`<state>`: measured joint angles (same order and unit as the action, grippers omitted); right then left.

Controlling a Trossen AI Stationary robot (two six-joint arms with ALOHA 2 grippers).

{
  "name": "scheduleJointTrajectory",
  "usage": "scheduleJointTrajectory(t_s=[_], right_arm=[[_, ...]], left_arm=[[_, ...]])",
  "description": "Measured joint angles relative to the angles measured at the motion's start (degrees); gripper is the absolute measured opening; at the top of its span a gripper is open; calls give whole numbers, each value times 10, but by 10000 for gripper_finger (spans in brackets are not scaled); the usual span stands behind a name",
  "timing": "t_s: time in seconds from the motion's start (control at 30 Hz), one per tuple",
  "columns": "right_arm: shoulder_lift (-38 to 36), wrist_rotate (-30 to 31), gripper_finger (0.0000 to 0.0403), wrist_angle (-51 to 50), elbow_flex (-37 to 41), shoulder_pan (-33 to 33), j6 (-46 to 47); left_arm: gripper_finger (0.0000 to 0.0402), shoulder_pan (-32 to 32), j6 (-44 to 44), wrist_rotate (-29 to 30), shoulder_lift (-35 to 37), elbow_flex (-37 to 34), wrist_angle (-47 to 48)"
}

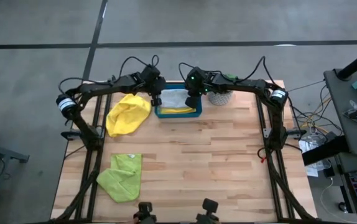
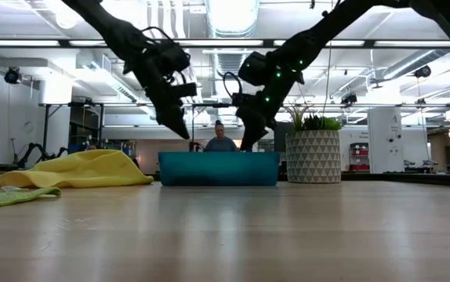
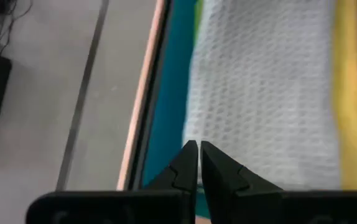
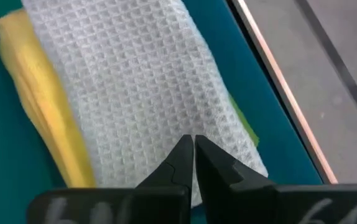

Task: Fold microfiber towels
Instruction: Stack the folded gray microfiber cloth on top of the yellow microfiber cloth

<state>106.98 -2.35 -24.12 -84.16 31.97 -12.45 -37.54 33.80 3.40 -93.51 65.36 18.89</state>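
A folded pale blue-grey waffle towel [image 1: 173, 98] lies in the teal tray [image 1: 160, 112] at the table's far edge. A folded yellow towel [image 4: 38, 118] lies beside it and a lime-green strip [image 4: 245, 129] shows under it. My left gripper [image 1: 155, 99] and my right gripper [image 1: 191, 99] are both shut and empty. In the low view their tips [image 2: 186, 135] [image 2: 245, 146] stand just above the tray's rim. A crumpled yellow towel [image 1: 129, 114] lies on the table left of the tray. A lime-green towel [image 1: 122, 176] lies flat near the front left.
A plant in a white patterned pot [image 1: 219, 96] stands right of the tray, close to my right arm. The table's far edge [image 3: 142, 93] runs just behind the tray. A person [image 2: 221, 141] sits in the room beyond. Bare wood [image 1: 216, 162] fills the table's middle and right.
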Motion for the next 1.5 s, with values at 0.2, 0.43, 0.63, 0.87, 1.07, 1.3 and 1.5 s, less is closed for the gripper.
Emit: scheduleJointTrajectory(t_s=[0.2, 0.43, 0.63, 0.87, 1.07, 1.3, 1.5], right_arm=[[0, 0, 8, 11, 0, 0, 4], [0, -1, 8, 21, 13, 0, 4], [0, -2, 8, 50, 41, 1, 4], [-2, 9, 8, 47, 54, 1, 4], [-19, 2, 8, 27, 39, 1, 4], [-21, -116, 8, 9, 41, -5, 9], [5, -107, 8, -9, 46, -6, 12]], left_arm=[[1, -8, 0, -18, -46, -3, -26], [1, -7, -8, 21, -80, -3, -28], [1, -7, -19, 38, -76, -3, -29], [1, -4, -19, 42, -52, -3, -15], [1, 13, -17, -11, -3, -8, 18], [1, 24, -19, -105, -9, -36, 16], [1, 29, -38, -106, -34, -39, 16]])
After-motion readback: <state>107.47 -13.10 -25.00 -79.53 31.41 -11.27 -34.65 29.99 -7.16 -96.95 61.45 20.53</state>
